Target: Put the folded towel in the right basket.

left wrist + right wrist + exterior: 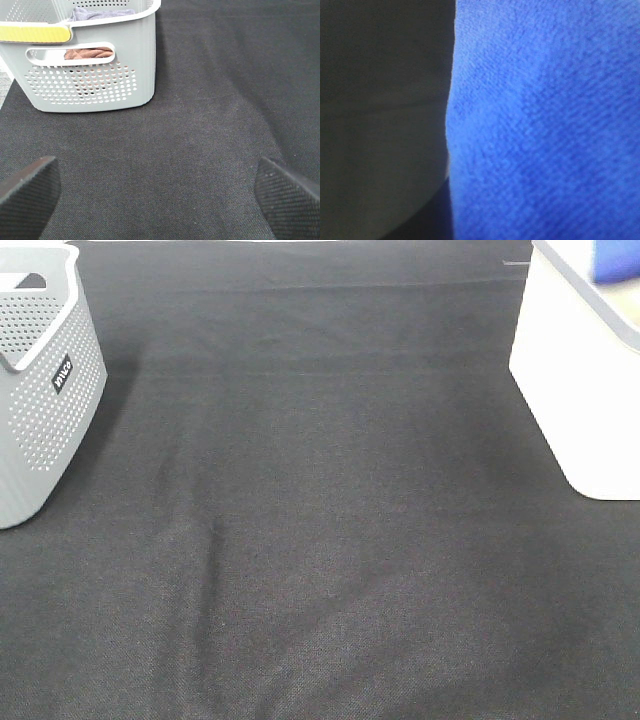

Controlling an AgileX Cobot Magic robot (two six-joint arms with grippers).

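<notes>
A blue folded towel (615, 260) shows at the top right corner of the exterior view, held in my right gripper above the white right basket (575, 390). In the right wrist view the blue towel (545, 120) fills most of the picture, very close and blurred, and my right gripper's fingers do not show. My left gripper (157, 200) is open and empty, its two black pads (27, 195) wide apart well above the black cloth. Neither arm shows in the exterior view.
A grey perforated basket (45, 390) stands at the left edge. In the left wrist view the grey basket (100, 85) holds a brown cloth (89, 52) and a grey-blue cloth (102, 12). A black tablecloth (320, 540) covers the table between the baskets.
</notes>
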